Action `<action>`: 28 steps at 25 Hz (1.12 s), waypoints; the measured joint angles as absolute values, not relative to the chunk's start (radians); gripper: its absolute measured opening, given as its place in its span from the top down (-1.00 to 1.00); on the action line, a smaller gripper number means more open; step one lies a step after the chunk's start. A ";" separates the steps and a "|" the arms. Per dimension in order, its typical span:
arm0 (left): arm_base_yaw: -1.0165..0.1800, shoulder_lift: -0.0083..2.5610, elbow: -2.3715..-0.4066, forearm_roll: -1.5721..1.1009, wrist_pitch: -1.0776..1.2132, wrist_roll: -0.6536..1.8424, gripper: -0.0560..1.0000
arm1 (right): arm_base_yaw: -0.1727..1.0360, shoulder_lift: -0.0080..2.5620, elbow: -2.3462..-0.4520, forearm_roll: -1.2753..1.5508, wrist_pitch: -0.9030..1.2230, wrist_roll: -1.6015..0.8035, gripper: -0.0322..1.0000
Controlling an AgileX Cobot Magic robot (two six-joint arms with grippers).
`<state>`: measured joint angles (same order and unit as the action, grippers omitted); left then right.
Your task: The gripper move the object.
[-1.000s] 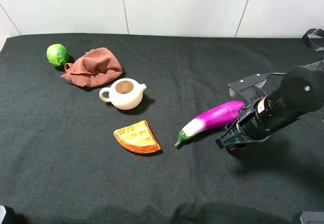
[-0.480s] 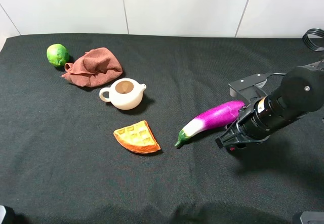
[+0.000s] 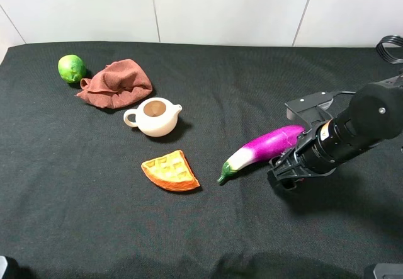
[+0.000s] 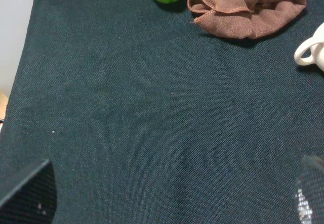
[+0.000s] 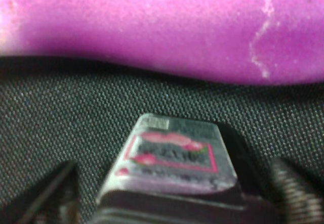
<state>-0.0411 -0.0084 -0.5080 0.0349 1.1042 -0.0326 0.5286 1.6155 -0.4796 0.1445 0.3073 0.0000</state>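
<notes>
In the right wrist view a small black tin (image 5: 172, 155) with pink, white and green graphics sits between my right gripper's (image 5: 172, 193) dark fingers, which stand clear of its two sides. The purple eggplant (image 5: 162, 29) lies just beyond it. In the exterior high view the right gripper (image 3: 284, 178) is low on the black cloth beside the eggplant's (image 3: 264, 148) purple end, and it hides the tin. My left gripper (image 4: 169, 193) is open and empty over bare cloth; it is out of the exterior high view.
A white teapot (image 3: 154, 116), a brown cloth (image 3: 116, 82) and a green lime (image 3: 71, 68) sit at the back left. A waffle piece (image 3: 170, 171) lies near the middle. The black table cover (image 3: 94, 228) ends at a white wall behind.
My right gripper has opened wider by the eggplant. The small red spot seen under it before is now hidden.
</notes>
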 joint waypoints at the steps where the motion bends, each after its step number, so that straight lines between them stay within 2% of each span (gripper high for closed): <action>1: -0.041 -0.008 -0.508 0.035 1.104 -0.033 -0.98 | 0.529 1.615 -0.480 0.140 0.307 0.000 -0.35; 17: -0.041 -0.008 -0.508 0.035 1.104 -0.033 -0.98 | 0.529 1.615 -0.486 0.131 0.314 0.000 -0.41; 23: -0.041 -0.008 -0.508 0.035 1.104 -0.033 -0.98 | 0.526 1.583 -0.587 0.074 0.422 0.000 -0.41; 28: -0.041 -0.008 -0.508 0.035 1.104 -0.033 -0.98 | 0.460 1.573 -0.727 0.037 0.595 0.000 -0.41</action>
<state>-0.0411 -0.0084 -0.5080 0.0349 1.1042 -0.0326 0.4599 1.5735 -0.7272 0.0373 0.5949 0.0000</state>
